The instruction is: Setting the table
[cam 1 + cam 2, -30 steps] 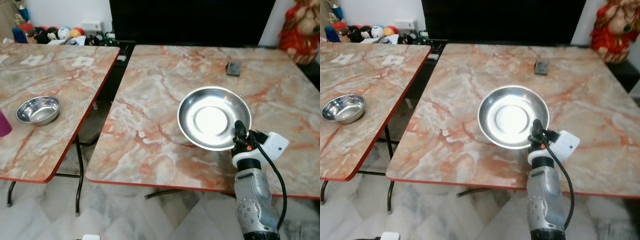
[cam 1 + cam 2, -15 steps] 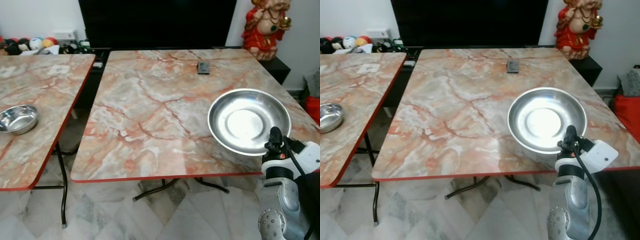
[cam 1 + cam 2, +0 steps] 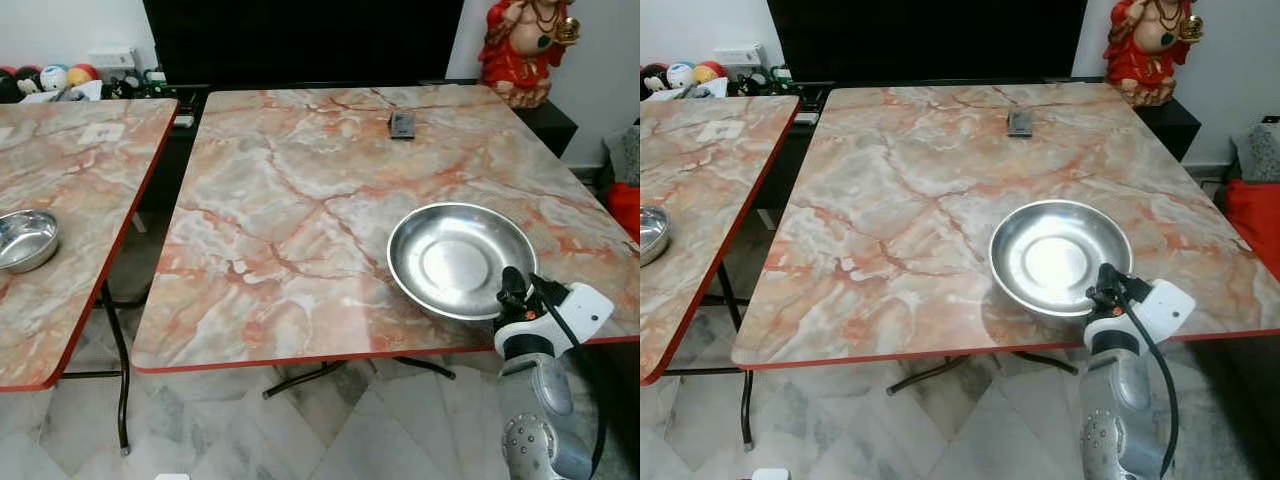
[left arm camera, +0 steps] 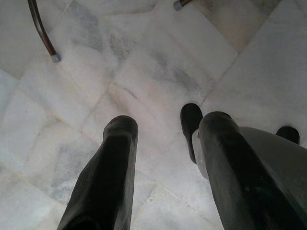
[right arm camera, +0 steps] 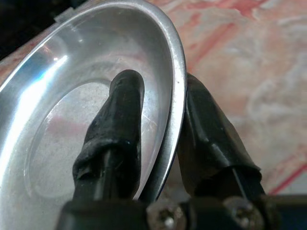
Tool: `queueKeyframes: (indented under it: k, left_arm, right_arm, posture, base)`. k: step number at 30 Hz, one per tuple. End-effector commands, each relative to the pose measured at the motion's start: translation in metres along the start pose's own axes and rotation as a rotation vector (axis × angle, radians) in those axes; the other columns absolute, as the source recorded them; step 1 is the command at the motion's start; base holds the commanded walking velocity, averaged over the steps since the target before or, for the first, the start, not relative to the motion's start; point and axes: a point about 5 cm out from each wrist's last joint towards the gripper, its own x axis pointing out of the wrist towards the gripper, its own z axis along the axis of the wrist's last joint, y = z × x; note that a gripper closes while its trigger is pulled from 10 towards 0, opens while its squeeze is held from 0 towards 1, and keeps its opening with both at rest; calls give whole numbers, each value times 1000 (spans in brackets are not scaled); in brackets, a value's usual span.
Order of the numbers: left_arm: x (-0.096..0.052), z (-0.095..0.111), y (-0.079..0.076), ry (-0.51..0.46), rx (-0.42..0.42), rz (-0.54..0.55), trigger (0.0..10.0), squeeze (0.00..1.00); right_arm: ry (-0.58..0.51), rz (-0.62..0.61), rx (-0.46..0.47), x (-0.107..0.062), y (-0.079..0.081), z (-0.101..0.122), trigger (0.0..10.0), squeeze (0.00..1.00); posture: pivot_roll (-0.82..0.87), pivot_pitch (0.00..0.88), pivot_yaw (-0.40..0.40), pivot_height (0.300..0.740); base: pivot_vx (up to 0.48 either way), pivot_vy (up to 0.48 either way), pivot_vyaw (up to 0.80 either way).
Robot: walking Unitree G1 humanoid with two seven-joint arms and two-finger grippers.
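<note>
One right gripper (image 3: 513, 290) reaching over the counter (image 3: 300, 200) near edge, jaws pinching the steel plate (image 3: 460, 260) rim, small dark object (image 3: 402, 124) far beyond, steel bowl (image 3: 25, 238) well left, left gripper (image 4: 163, 158) jaws parted above floor tiles (image 4: 144, 72)

We see our silver right arm (image 3: 1112, 400) with round screw holes, a white camera box (image 3: 578, 308) beside its black wrist, a black cable (image 3: 1160, 385) looping down, and long black fingers (image 4: 106, 182).
</note>
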Motion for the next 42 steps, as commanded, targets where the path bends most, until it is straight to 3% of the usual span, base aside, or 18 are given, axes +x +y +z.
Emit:
queueKeyframes:
  k: [1,9,16,29,35,36,42]
  left_arm:
    - [-4,-12,2,40,5,0,10000,0]
    - [-5,-14,-1,40,3,-6,10000,0]
    - [-4,-12,-3,31,7,-13,10000,0]
    - [-3,-7,-5,11,22,-28,10000,0]
    - [-3,-7,-4,11,23,-27,10000,0]
    - [-3,-7,-4,11,24,-27,10000,0]
    - [-3,-7,-4,13,26,-30,10000,0]
  right_arm:
    - [6,-22,-2,2,0,-1,10000,0]
    - [120,-56,-46,2,-4,-19,10000,0]
    - [127,-59,-31,3,-4,-21,10000,0]
    - [138,-78,13,27,3,-26,10000,0]
    - [141,-79,24,29,3,-28,10000,0]
    - [141,-82,25,29,2,-29,10000,294]
    - [132,-103,20,27,-5,-30,10000,282]
  posture:
    - [-61,106,-11,740]
    - [-54,119,-15,740]
    - [-54,131,-13,740]
    - [-38,134,-6,740]
    - [-36,137,-5,740]
    - [-37,138,-5,740]
    - [-42,140,-3,740]
  base:
    - [0,0,0]
    - [0,0,0]
    - [0,0,0]
    - [0,0,0]
    - [0,0,0]
    - [0,0,0]
    - [0,0,0]
